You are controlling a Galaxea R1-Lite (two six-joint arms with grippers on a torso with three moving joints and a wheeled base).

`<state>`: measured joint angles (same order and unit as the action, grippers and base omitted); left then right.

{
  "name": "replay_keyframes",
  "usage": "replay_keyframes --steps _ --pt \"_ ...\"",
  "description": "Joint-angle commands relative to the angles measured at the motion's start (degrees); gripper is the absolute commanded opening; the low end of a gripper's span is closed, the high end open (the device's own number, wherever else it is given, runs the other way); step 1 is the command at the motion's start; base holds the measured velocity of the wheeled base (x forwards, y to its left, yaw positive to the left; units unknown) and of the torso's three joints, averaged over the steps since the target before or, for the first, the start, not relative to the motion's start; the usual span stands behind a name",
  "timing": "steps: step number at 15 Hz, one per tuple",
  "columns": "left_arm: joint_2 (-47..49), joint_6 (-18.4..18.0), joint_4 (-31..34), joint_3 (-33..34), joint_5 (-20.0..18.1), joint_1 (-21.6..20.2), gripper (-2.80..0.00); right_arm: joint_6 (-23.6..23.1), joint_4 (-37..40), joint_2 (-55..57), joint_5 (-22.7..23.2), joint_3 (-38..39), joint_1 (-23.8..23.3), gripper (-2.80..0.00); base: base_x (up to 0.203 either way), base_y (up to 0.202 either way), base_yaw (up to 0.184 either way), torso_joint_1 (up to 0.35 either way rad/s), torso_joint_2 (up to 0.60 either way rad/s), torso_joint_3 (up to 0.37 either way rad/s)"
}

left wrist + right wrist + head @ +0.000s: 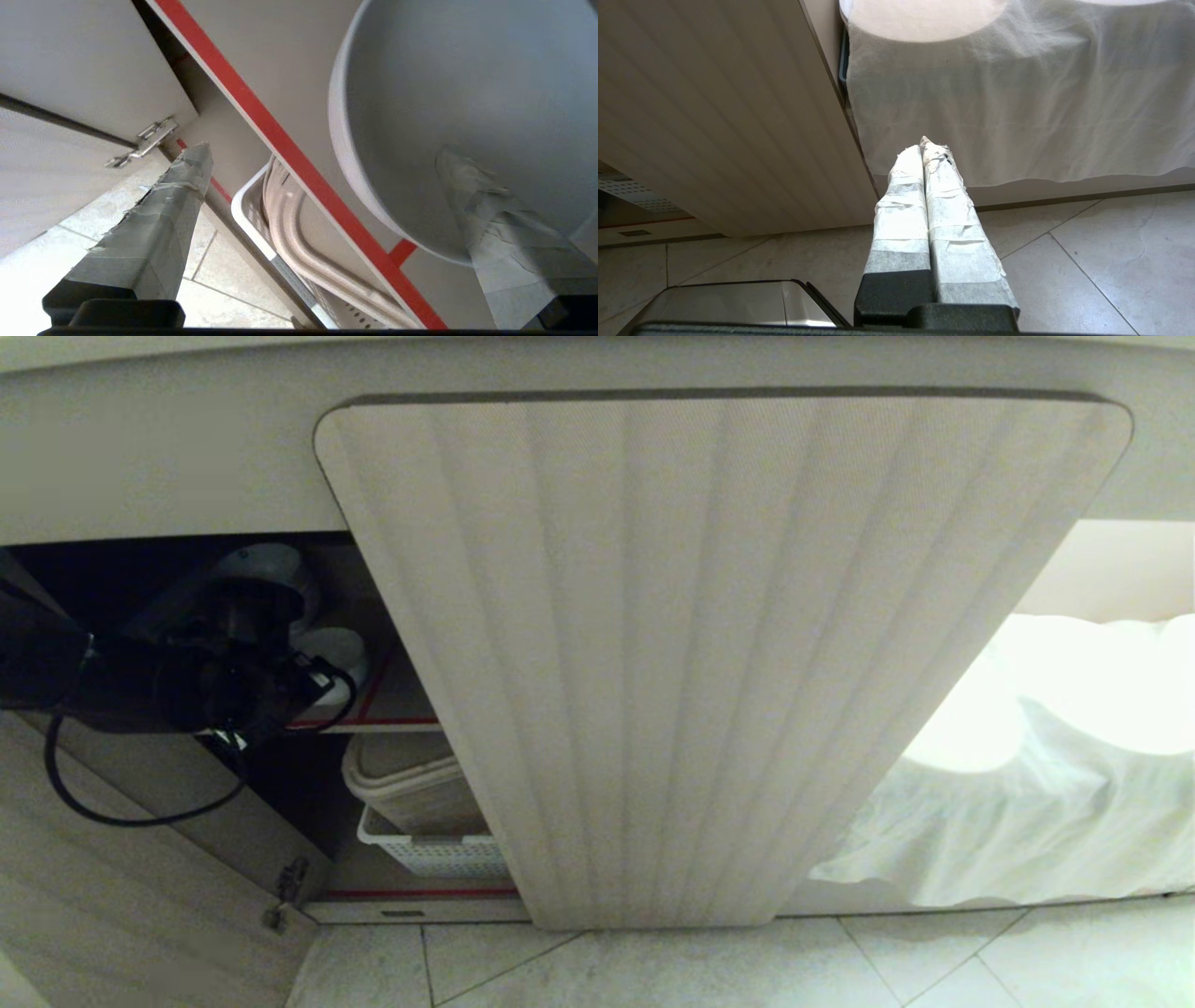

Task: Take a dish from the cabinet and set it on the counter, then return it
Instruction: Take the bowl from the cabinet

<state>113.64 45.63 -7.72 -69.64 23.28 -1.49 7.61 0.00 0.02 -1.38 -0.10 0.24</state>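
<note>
**Left tool open at the dish on the upper cabinet shelf**

The cabinet (728, 644) is seen from above. Its fluted, round-cornered door stands in front; to the left of that door the compartment is open, showing a dark interior and red-edged shelves (383, 721).

Left arm: reaches into the open compartment at upper-shelf level. The left tool (327, 177) has its taped fingers (159, 219) spread wide. It has hold of nothing. In the left wrist view, one finger lies outside the dish and clear of the shelf edge; the other lies over the inside of the dish, beyond the rim. Whether that finger touches the wall cannot be told.

The dish (467, 93), a plain white deep-sided bowl, sits on the upper shelf just behind the red front edge. In the head view only a pale part of it (336, 649) shows past the arm's black wrist.

Lower shelf: a white perforated basket (439, 854) holds a beige container (411, 784).

Right arm: parked low, outside the cabinet. The right tool (923, 149) has its taped fingers pressed together, empty, pointing towards a white cloth (1017, 93) draped beside the door, above the tiled floor (1064, 261).
</note>
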Motion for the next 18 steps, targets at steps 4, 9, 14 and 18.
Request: replay_keyframes --steps 4,9,14,18 --pt "1.06 1.05 2.18 -0.85 0.19 0.08 0.0 0.04 0.0 -0.02 -0.03 0.01 0.02 -2.8 0.0 0.0 0.0 0.0 0.0 0.0" --pt "0.97 1.13 2.27 -1.37 0.27 0.08 0.0 0.04 0.0 -0.02 -0.03 0.01 0.02 -2.8 0.0 0.0 0.0 0.0 0.0 0.0" --pt "0.83 1.19 4.41 -3.68 0.27 -0.01 0.0 0.04 0.0 -0.02 -0.03 0.01 0.02 -2.8 0.0 0.0 0.0 0.0 0.0 0.0" --pt "1.26 2.18 9.3 -7.26 0.27 -0.01 0.0 0.04 0.0 -0.02 -0.03 0.01 0.02 -2.8 0.0 0.0 0.0 0.0 0.0 0.0"
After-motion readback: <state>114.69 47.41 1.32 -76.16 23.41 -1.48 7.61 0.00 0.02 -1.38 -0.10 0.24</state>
